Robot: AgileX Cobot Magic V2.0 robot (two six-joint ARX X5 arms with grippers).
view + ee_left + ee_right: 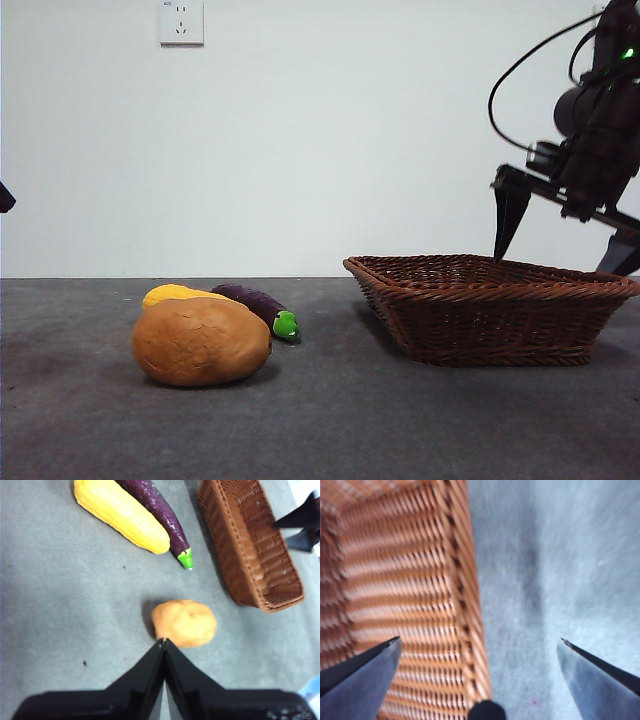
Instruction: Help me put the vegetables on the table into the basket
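Front view: the basket (490,305) stands on the table (330,420) at the right, and from this low angle its inside cannot be seen. Well to its left lie the three vegetables in a cluster: the potato (201,341) nearest the camera, the yellow-orange one (172,294) peeking out behind it, and the eggplant (262,308) with its green cap toward the basket. The right gripper (562,238) hangs over the basket's far right part, jaws spread wide with the basket's rim between them.

Left wrist view: the left gripper (163,641) is clenched, tips together, holding nothing, just beside the potato (184,623). The yellow-orange one (121,514) and the eggplant (159,514) lie side by side beyond. The basket (248,545) holds nothing in its visible interior.

Right wrist view: the right gripper (480,642) straddles the basket's (400,600) side wall, one jaw over the bare weave, one over the table (555,570).
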